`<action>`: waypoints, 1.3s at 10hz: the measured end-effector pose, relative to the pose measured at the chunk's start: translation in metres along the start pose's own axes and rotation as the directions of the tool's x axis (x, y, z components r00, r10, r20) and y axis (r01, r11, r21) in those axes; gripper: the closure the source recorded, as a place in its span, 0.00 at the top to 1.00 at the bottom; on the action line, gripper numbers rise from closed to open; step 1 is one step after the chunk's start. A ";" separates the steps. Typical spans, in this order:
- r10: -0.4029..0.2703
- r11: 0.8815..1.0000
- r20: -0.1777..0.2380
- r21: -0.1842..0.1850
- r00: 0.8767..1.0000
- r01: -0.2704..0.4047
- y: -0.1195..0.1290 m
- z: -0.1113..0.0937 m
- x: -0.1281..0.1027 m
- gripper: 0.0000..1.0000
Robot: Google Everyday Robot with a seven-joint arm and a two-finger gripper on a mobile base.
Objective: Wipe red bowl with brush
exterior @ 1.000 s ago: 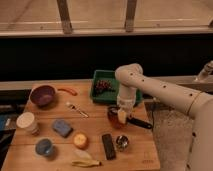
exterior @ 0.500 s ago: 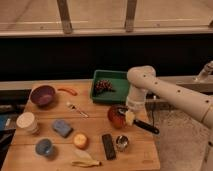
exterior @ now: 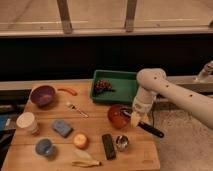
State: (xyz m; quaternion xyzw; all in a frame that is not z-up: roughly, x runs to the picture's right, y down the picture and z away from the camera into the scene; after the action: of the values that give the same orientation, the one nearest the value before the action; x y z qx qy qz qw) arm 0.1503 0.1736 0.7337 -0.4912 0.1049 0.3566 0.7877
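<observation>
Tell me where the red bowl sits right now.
In the camera view, the red bowl sits right of centre on the wooden table, just in front of the green tray; the shut gripper is at its right rim.

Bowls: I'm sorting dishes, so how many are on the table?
2. The purple bowl sits at the back left corner. The red bowl sits right of centre, with the gripper at its right rim. None looks hidden.
</observation>
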 end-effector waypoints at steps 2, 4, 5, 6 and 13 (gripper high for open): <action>-0.008 1.000 0.001 -0.008 1.000 0.008 -0.002 0.001 -0.008 0.00; -0.021 1.000 -0.007 -0.023 1.000 0.021 -0.003 0.008 -0.018 0.00; -0.025 0.999 -0.008 -0.036 1.000 0.024 -0.005 0.014 -0.021 0.00; -0.029 0.999 -0.008 -0.047 1.000 0.029 -0.005 0.019 -0.024 0.00; -0.105 0.992 -0.013 -0.076 0.994 0.103 0.013 0.036 -0.050 0.00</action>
State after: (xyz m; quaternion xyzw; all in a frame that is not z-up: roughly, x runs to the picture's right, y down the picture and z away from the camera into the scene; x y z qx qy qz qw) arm 0.0993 0.1843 0.7679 -0.5281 0.0722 0.3147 0.7854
